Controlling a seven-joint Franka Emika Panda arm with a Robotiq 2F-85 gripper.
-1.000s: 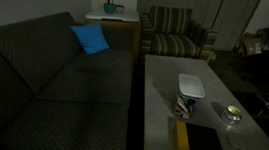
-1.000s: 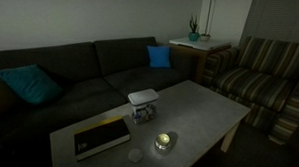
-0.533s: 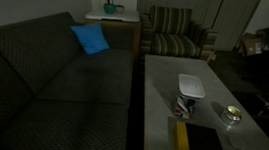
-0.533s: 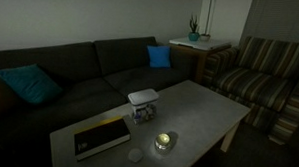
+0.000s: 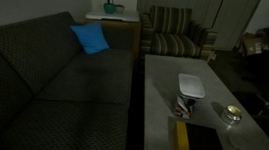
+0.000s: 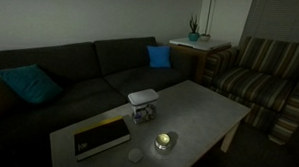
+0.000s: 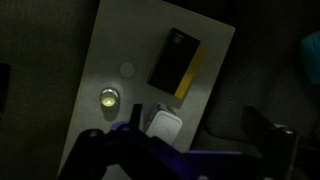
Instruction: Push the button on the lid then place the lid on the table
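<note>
Wrist view: gripper only robot part visible. 2 blocky, near-black fingers with rounded edges. Bluish-purple sheen on housing between fingers. Finer detail lost in dark.

White lid, flat atop patterned container, on long pale grey table, yellow stripe, dark panel

Room reads dim on my feeds. Dark sofa against a pale wall, with a blue cushion and a teal cushion on it. Striped armchair at the far end. Wooden side table between them, potted plant on top.
</note>
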